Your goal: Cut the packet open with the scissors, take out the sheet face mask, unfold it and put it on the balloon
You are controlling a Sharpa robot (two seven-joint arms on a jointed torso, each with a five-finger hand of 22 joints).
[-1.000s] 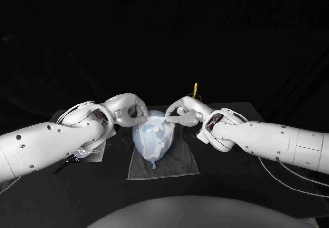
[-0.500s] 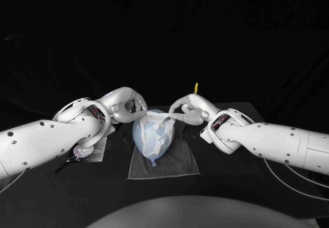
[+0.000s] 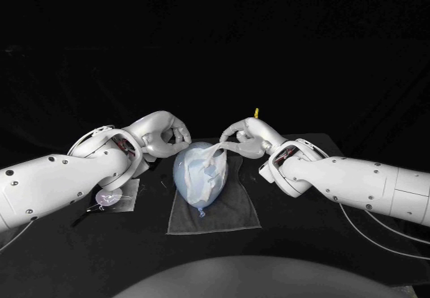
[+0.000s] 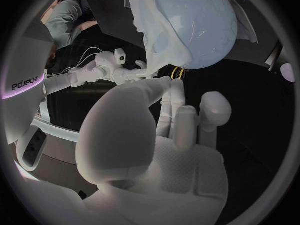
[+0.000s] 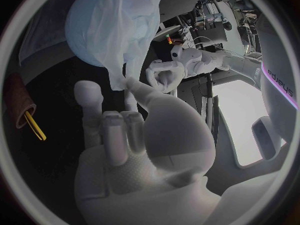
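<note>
A pale blue balloon [image 3: 196, 181] lies on a grey cloth [image 3: 215, 214] at mid table. The white sheet mask [image 3: 209, 162] is draped over its far end, crumpled. My right hand [image 3: 243, 139] sits just right of the balloon's top and pinches a strip of the mask [image 5: 120, 70] between thumb and finger, stretching it sideways. My left hand [image 3: 166, 135] hovers at the balloon's upper left with its fingers curled in, thumb meeting a finger [image 5: 164, 74], and nothing visible in them. The left wrist view has the balloon [image 4: 194, 27] and mask [image 4: 150, 35] beyond the left fingertips [image 4: 174, 87].
The scissors' yellow handles [image 3: 255, 114] stick up behind my right hand, standing in a brown holder [image 5: 15, 102]. The cut packet [image 3: 111, 198] lies under my left forearm. The cloth's near edge sits toward the table's front.
Both hands have lifted and drawn apart. The right one has pulled a strip of the mask out to the right; the left one has come off the mask's edge.
</note>
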